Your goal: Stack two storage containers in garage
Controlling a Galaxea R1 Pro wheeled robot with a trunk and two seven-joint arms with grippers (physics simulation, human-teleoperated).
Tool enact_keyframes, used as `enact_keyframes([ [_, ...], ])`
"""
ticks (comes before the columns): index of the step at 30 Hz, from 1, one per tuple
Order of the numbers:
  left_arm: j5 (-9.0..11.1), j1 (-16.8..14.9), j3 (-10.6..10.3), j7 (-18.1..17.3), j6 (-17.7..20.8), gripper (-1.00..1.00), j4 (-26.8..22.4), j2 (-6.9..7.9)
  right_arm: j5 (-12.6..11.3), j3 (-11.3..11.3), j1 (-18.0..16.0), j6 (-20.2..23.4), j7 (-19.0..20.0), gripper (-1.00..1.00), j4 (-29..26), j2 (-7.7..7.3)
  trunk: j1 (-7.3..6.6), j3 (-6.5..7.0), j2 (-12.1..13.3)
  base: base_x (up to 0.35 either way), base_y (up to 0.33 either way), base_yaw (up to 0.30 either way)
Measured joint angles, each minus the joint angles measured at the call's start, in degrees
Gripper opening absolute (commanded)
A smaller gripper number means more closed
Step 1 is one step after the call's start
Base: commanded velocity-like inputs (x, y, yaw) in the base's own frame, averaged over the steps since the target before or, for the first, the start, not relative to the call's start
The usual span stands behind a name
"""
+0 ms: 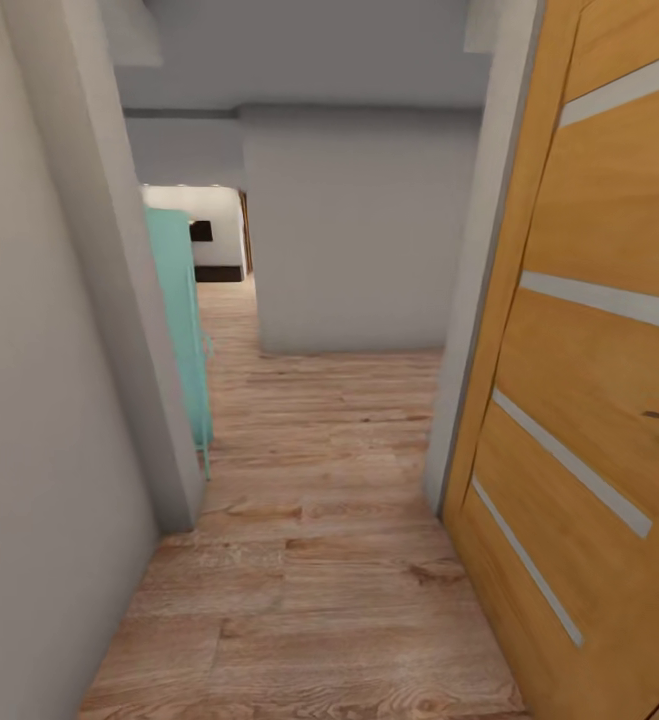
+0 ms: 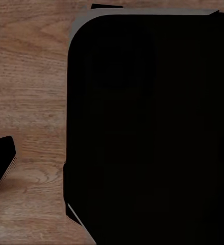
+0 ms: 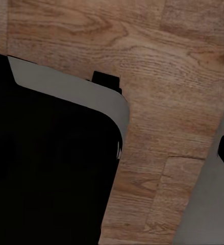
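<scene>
Our left wrist camera looks down on a large black rounded body (image 2: 147,127) of our own machine over wood-plank flooring (image 2: 27,76), with a dark black piece (image 2: 0,162) at the frame's edge; we cannot tell whether the left tool is apart or together. From the right wrist we see a similar black body with a grey rim (image 3: 66,89) above the same planks, and a grey surface (image 3: 208,204) at one corner; the right tool's state cannot be told either. From the head we look along a narrow corridor with a light plank floor (image 1: 309,560). A grey wall (image 1: 39,400) stands close on the left, an orange-brown wooden door (image 1: 589,380) with pale stripes on the right. Past the left wall's corner stands a turquoise panel (image 1: 181,320). A white wall block (image 1: 359,230) faces us ahead, and the planks run on beside it toward a lit room (image 1: 209,235) beyond.
</scene>
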Motion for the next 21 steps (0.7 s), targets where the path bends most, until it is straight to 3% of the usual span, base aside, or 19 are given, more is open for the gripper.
enact_keyframes([
  [21, 0.02, 0.00, 0.00, 0.00, -0.05, 1.00, 0.00, 0.12, 0.22, 0.04, 0.00, -0.08, -0.19, 1.00, -0.01, 0.21, 0.00, -0.02, 0.00, 0.325, 0.000, 0.010],
])
